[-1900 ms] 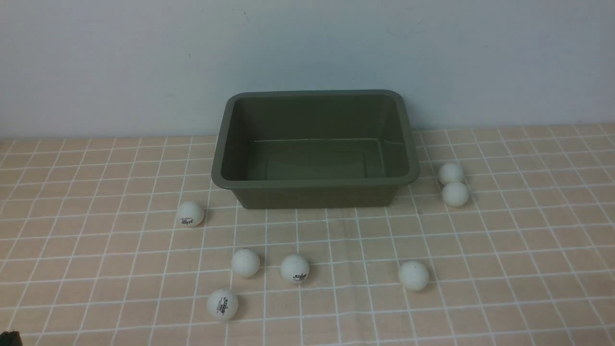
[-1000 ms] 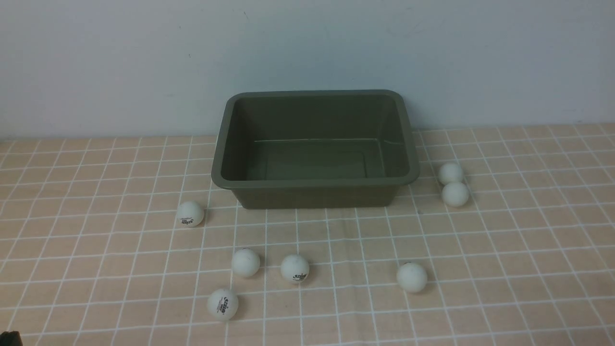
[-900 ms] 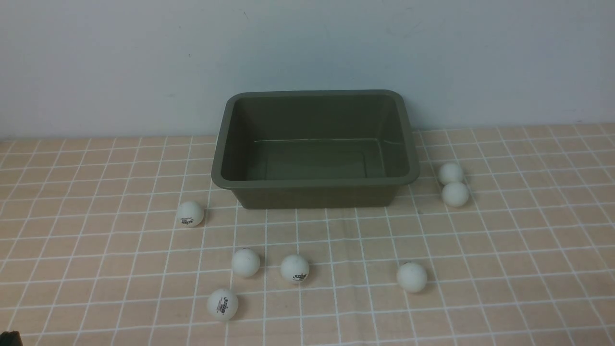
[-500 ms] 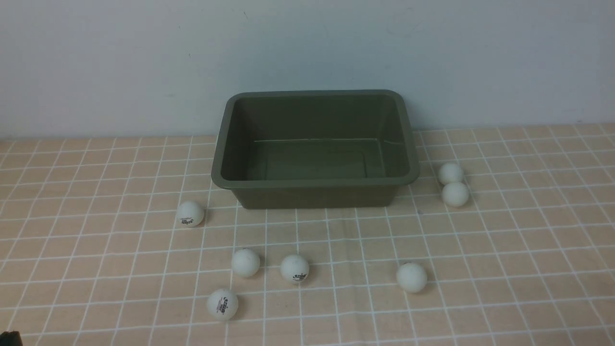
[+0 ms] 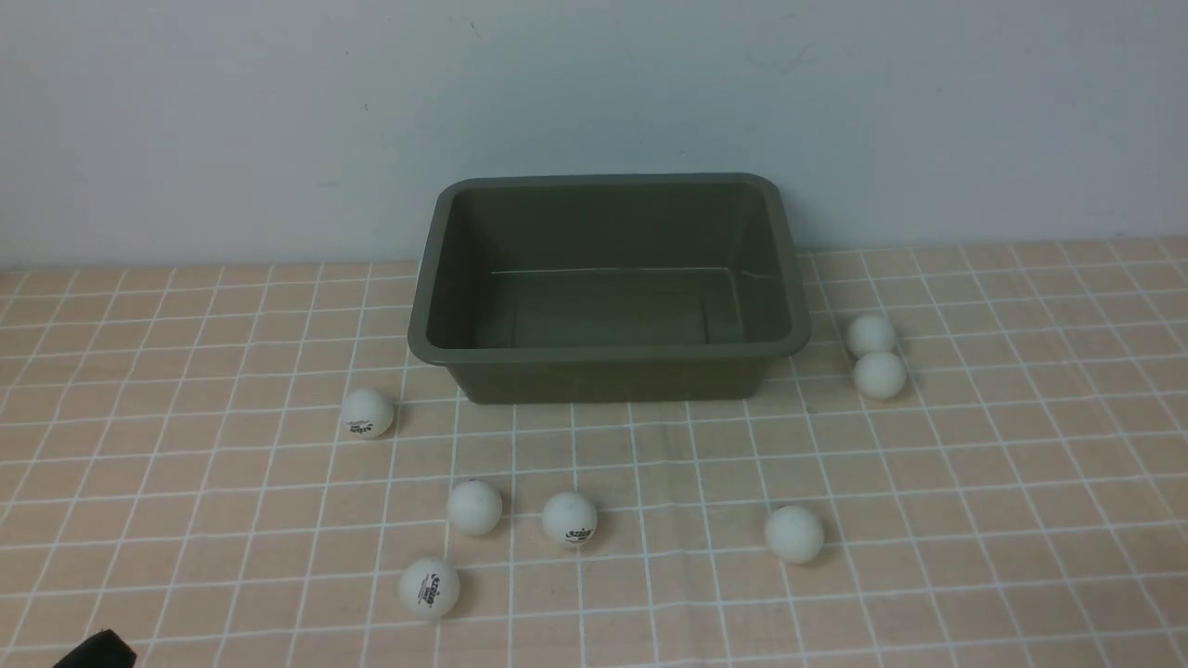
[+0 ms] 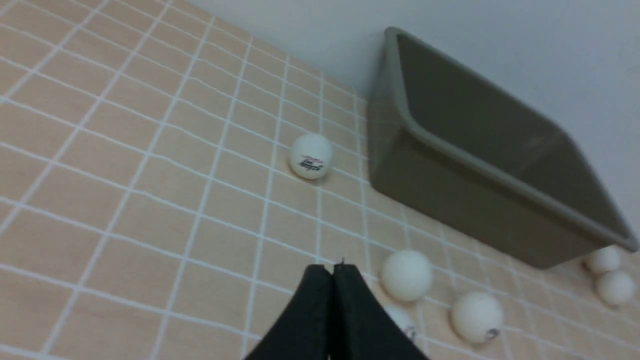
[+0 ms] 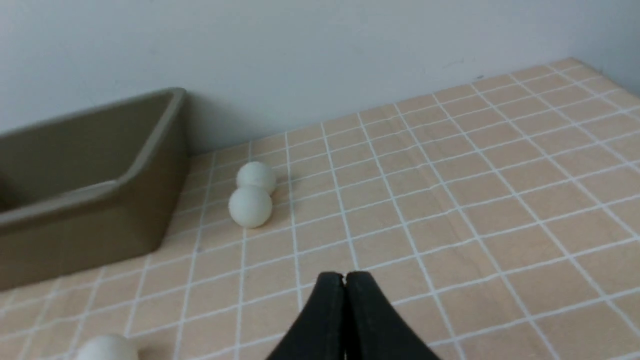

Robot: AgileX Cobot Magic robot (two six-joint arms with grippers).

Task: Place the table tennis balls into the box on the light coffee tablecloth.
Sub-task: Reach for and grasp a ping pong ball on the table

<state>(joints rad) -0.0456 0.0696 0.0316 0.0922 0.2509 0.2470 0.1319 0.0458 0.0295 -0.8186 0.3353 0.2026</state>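
The olive-green box [image 5: 608, 353] stands empty at the back middle of the light coffee tablecloth [image 5: 1021, 464]. Several white table tennis balls lie around it: one at its left front [image 5: 368, 413], three in the near left [image 5: 474, 507] [image 5: 569, 519] [image 5: 429, 586], one in the near right [image 5: 794, 533], and a touching pair at the box's right [image 5: 871, 334] [image 5: 879, 375]. My left gripper [image 6: 332, 267] is shut and empty, hovering well short of the near-left balls [image 6: 407, 275]. My right gripper [image 7: 344, 275] is shut and empty, well short of the pair [image 7: 250, 206].
A plain pale wall rises right behind the box. Only a dark corner of the left arm [image 5: 93, 649] shows at the bottom left of the front view; the right arm does not show there.
A dark part of the left arm has come further into the front view's bottom left corner. Box and balls stay where they were.
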